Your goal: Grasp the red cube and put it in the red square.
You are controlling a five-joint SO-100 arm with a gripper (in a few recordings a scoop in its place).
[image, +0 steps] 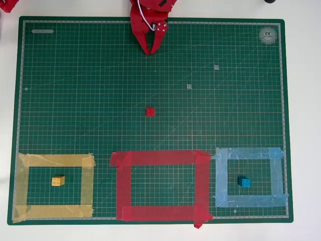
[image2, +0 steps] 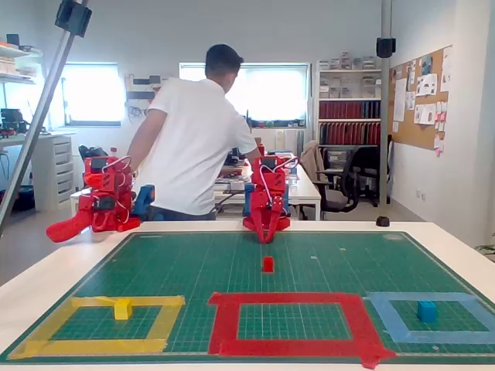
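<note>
The red cube [image: 150, 112] [image2: 267, 264] lies alone near the middle of the green cutting mat, above the red square [image: 123, 188] [image2: 224, 323], which is a frame of wide red tape at the mat's front centre. My red gripper [image: 150, 50] [image2: 267, 237] hangs at the far edge of the mat, well behind the cube and in line with it. Its fingertips meet at a point with nothing between them, so it is shut.
A yellow tape frame [image: 88, 183] at front left holds a yellow cube [image: 58, 181]. A light-blue tape frame [image: 220, 183] at front right holds a blue cube [image: 244, 182]. A person [image2: 193, 147] stands behind the table with their back turned.
</note>
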